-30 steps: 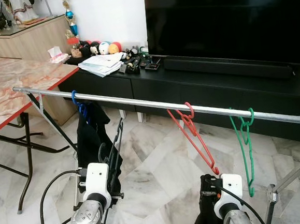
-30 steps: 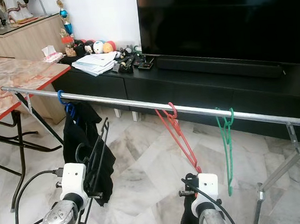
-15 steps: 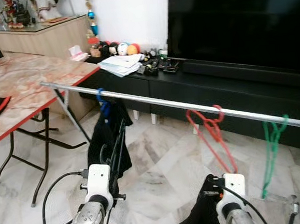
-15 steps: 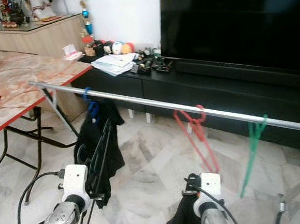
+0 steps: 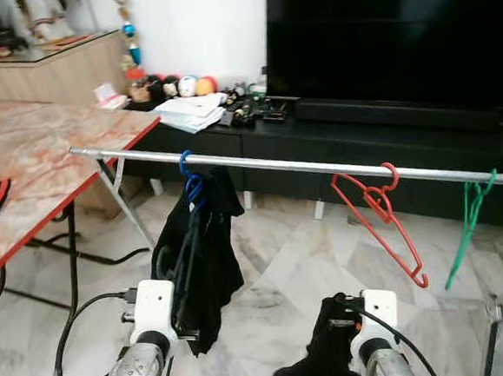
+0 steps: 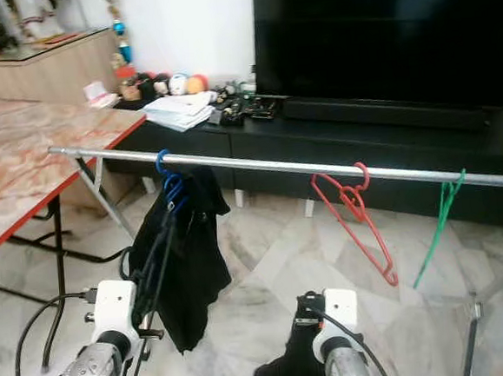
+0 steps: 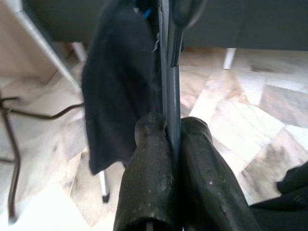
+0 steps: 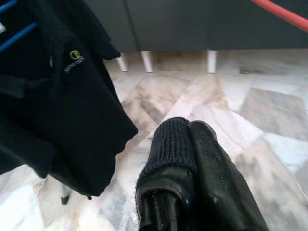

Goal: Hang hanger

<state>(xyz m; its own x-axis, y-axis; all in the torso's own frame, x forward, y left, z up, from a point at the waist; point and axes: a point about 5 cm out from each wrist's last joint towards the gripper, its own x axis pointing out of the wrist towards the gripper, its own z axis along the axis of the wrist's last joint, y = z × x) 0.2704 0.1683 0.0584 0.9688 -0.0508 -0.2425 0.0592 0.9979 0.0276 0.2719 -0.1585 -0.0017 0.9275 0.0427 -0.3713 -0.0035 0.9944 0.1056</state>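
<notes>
The left end effector point(image 7: 173, 132) is closed on a thin black metal hanger point(image 5: 188, 263), below the silver metal rail point(image 5: 276, 164). The right end effector point(image 8: 187, 132) pinches black knitted cloth point(image 5: 313, 366) between closed fingers.

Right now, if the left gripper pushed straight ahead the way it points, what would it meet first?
Probably the black garment hanging from the silver metal rail. The left gripper, clamped on a thin black hanger, points at it, though depth is unclear.

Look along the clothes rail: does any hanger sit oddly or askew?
Yes. The red hanger and green hanger hang tilted on the metal rail, slanting rather than straight down. The blue hanger carrying the black garment hangs normally.
</notes>
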